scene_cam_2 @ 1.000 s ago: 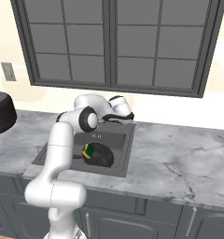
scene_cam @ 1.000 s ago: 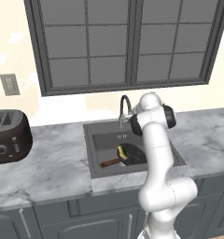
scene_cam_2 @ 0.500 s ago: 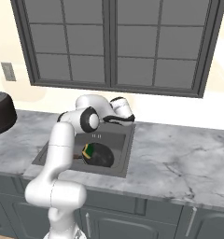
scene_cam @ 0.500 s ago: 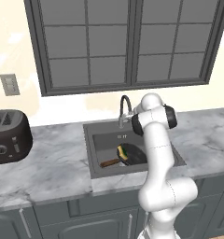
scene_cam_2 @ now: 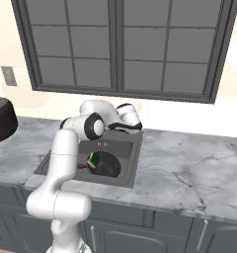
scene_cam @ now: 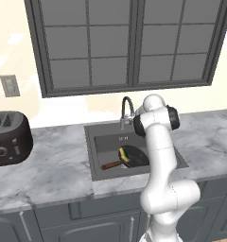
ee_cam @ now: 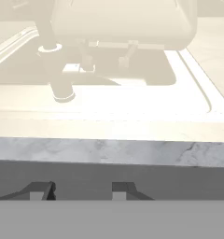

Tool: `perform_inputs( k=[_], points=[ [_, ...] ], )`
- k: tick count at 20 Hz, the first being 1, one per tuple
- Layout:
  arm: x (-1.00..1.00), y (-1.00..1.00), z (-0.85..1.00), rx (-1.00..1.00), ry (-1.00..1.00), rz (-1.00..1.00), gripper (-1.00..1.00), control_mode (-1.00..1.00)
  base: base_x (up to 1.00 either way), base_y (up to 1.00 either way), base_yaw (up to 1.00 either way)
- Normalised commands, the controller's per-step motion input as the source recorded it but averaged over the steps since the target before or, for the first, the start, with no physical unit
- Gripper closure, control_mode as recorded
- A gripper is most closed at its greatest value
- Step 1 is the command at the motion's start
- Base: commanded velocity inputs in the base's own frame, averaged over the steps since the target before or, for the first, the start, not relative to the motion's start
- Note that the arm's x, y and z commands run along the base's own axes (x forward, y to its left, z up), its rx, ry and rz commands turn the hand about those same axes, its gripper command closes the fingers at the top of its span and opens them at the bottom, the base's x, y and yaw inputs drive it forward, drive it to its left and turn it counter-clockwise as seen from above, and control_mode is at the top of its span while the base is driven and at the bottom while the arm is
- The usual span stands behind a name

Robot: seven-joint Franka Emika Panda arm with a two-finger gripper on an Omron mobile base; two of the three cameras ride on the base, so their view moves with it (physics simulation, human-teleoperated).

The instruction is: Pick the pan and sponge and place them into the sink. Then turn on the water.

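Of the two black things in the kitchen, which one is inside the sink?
The pan, round with a brown wooden handle, lies in the sink. The boxy toaster stands on the counter.

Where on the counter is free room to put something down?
Free: the counter right of the sink, and the stretch between toaster and sink. Crowded: the sink, with pan, sponge and faucet.

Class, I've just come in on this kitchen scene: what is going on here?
A white robot arm reaches over the sink, its gripper up near the faucet at the rear, holding nothing. The pan already lies in the basin with the sponge on it. No water falls from the spout, so turning it on looks like the step left.
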Motion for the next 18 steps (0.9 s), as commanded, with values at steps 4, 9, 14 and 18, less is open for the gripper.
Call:
perform_inputs(
  k=[4,9,14,18],
  points=[
    [-0.05,-0.22,-0.62,0.0,-0.07,-0.19,1.0,-1.0,0.0,0.0,0.0],
    [-0.05,-0.27,-0.62,0.0,-0.08,-0.18,1.0,-1.0,0.0,0.0,0.0],
    [-0.05,-0.37,-0.62,0.0,-0.08,-0.15,1.0,-1.0,0.0,0.0,0.0],
    [-0.05,-0.43,-0.62,0.01,-0.08,-0.13,1.0,-1.0,0.0,0.0,0.0]
  ],
)
